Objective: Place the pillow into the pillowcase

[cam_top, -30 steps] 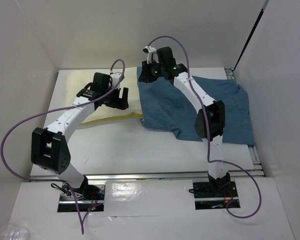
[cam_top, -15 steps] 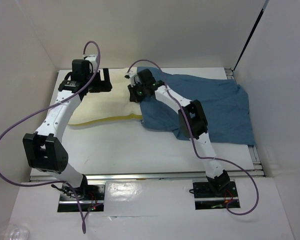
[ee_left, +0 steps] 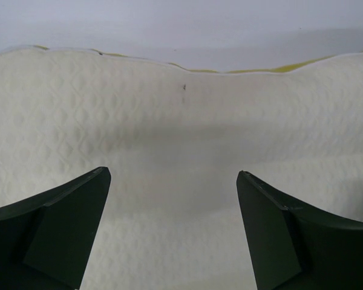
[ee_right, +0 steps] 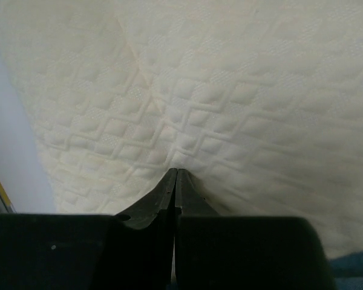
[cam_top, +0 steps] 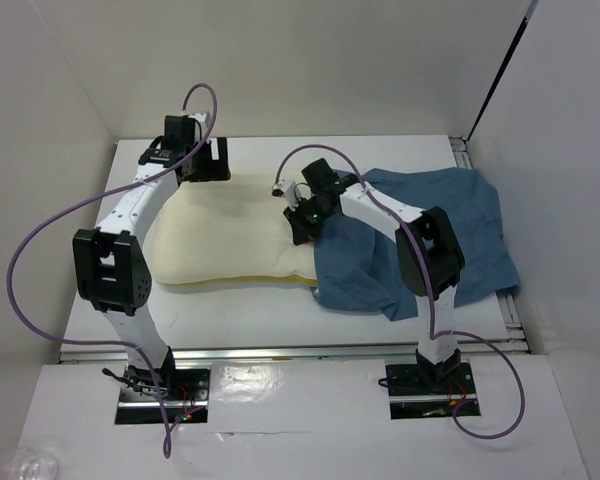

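Observation:
The cream quilted pillow [cam_top: 225,235] lies flat left of centre, and its right end lies under the crumpled blue pillowcase [cam_top: 460,225]. My left gripper [cam_top: 208,165] hovers open over the pillow's far edge. In the left wrist view its gripper [ee_left: 172,181] has both dark fingers [ee_left: 72,229] spread wide above the pillow [ee_left: 181,121], with nothing between them. My right gripper [cam_top: 300,218] sits on the pillow's right end. In the right wrist view its gripper [ee_right: 175,173] is shut, and creases in the pillow fabric [ee_right: 230,90] run into its tips. A sliver of pillowcase [ee_right: 354,266] shows at the lower right.
White walls enclose the table on the left, back and right. A metal rail [cam_top: 280,352] runs along the near edge, in front of the arm bases. Purple cables loop off both arms.
The right gripper came off the pillowcase to the pillow's right end and shut. The left gripper opened wider and went to the far edge. More pillow shows; the pillowcase has bunched rightward.

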Controlling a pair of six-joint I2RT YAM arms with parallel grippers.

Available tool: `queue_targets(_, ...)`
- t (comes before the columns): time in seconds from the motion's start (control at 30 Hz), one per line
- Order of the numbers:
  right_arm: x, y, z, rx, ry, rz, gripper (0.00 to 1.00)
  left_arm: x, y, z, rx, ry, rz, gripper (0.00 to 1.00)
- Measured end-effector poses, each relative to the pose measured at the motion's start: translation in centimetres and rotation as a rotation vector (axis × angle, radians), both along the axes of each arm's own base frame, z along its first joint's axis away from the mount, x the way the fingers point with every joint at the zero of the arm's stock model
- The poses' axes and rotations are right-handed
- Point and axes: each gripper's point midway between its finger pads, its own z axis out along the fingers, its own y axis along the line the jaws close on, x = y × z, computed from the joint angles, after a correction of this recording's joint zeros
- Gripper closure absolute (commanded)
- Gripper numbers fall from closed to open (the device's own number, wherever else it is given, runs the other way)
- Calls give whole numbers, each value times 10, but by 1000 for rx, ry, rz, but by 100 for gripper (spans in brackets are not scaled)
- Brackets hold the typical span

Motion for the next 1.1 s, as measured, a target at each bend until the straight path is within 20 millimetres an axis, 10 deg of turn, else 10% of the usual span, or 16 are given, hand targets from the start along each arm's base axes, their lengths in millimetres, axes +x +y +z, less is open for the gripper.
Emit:
queue_targets(0.4,-1,-33,6,9,65,-4,87,26,-7,-35,43,30,-95,0)
queue_targets(0.7,55,-25,86,115,-62,-103,86,66,-58,-59,173,-23,-490,0)
queue_targets(0.9,88,-29,112,147,-70,-241,54,67,-84,-94,323,-13,-708,0)
queue_targets(1.1,143,-56,85,104,-29,-477,41,65,-84,-99,349,-24,-776,46)
